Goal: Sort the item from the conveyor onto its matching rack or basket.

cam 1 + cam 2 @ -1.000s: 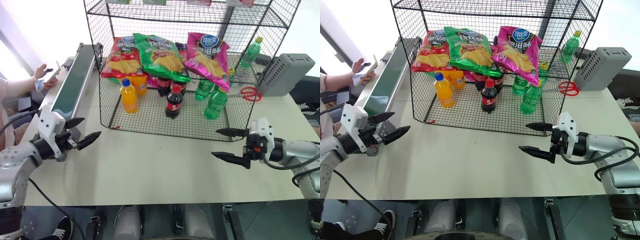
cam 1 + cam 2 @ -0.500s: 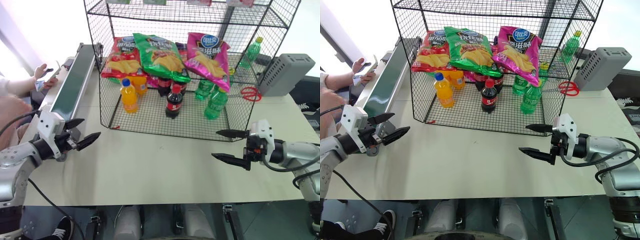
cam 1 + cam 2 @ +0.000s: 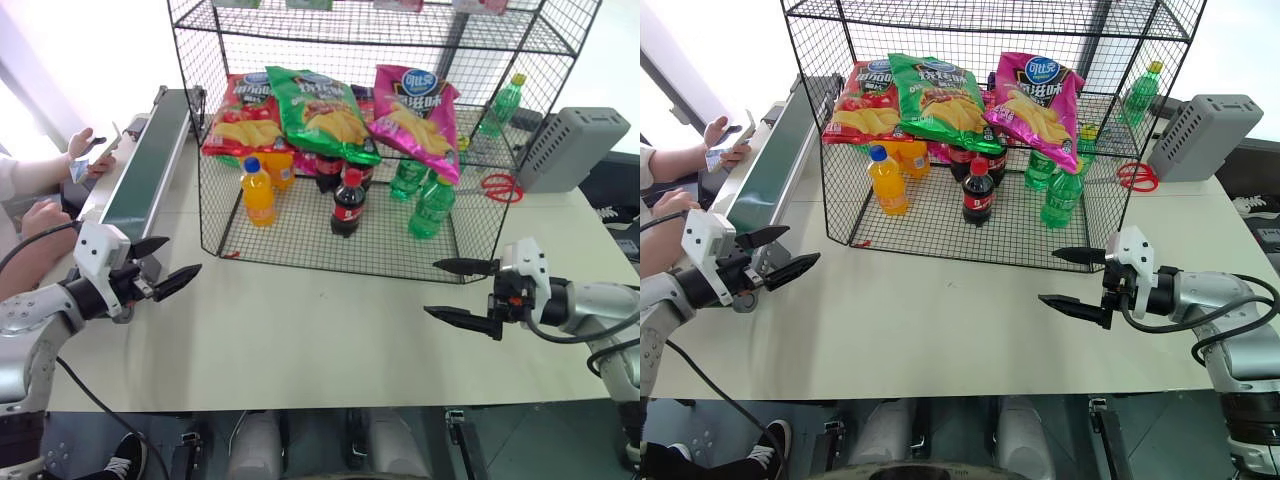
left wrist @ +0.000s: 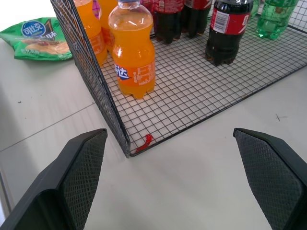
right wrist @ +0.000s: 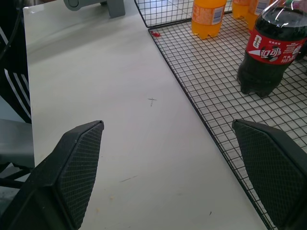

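Note:
The magenta-pink chip bag (image 3: 415,115) lies tilted on the middle tier of the black wire rack (image 3: 300,235), beside a green bag and a red bag. The dark-green conveyor (image 3: 150,165) runs along the table's left side, and nothing lies on the part of its belt that shows. My left gripper (image 3: 183,254) hovers open and empty by the conveyor's near end, pointing at the rack's front left corner (image 4: 128,152). In front of the rack's right corner, my right gripper (image 3: 430,287) hangs open and empty over the table.
Orange bottles (image 3: 256,192), cola bottles (image 3: 347,203) and green bottles (image 3: 431,207) stand on the rack's bottom tier. A grey slotted box (image 3: 572,148) and red scissors (image 3: 500,186) sit at right. A person's hands (image 3: 88,150) are beside the conveyor. A green chip bag (image 4: 36,38) lies behind the rack.
Both grippers have stayed still and open. A person's second hand has come into view at the left edge, near the conveyor's near end.

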Robot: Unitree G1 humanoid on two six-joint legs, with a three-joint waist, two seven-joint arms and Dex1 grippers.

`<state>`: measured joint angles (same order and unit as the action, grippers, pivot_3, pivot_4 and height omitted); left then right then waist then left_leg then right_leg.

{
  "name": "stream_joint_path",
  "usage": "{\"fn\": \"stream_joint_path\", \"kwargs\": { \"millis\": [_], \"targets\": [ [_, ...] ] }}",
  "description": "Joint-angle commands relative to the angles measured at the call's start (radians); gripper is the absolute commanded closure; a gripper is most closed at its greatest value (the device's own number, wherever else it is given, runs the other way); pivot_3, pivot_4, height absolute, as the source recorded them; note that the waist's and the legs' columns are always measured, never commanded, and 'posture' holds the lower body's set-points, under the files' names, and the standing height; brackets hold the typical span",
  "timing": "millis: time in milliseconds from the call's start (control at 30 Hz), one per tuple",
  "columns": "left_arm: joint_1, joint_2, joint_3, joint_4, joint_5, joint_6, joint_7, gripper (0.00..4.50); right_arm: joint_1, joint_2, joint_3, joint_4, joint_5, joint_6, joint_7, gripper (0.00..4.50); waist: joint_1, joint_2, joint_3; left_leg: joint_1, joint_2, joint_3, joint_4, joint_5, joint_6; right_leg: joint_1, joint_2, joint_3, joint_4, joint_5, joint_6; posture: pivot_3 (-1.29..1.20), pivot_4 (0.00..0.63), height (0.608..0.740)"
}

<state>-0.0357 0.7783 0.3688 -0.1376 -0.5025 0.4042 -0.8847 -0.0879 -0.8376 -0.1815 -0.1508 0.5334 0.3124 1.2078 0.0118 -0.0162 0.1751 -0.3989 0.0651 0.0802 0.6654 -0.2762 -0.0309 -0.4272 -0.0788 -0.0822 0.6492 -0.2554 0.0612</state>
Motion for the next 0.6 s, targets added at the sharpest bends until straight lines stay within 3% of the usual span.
{"fn": "stream_joint_path", "kwargs": {
  "millis": [33,600],
  "targets": [
    [-0.004,0.006,0.009,-0.013,0.0,-0.014,-0.003,0.0,-0.013,-0.013,-0.028,-0.02,0.003,-0.017,-0.001,0.04,0.0,0.0,0.0,0.0,0.0,0.0,0.0,0.0,0.0,0.0,0.0,0.0,0.0,0.0,0.0,0.0,0.15,0.74],
    [0.01,0.01,0.008,-0.017,0.011,-0.014,-0.014,0.0,-0.009,-0.017,-0.025,-0.016,-0.009,-0.022,0.006,0.04,0.0,0.0,0.0,0.0,0.0,0.0,0.0,0.0,0.0,0.0,0.0,0.0,0.0,0.0,0.0,0.0,0.15,0.74]
  ]
}}
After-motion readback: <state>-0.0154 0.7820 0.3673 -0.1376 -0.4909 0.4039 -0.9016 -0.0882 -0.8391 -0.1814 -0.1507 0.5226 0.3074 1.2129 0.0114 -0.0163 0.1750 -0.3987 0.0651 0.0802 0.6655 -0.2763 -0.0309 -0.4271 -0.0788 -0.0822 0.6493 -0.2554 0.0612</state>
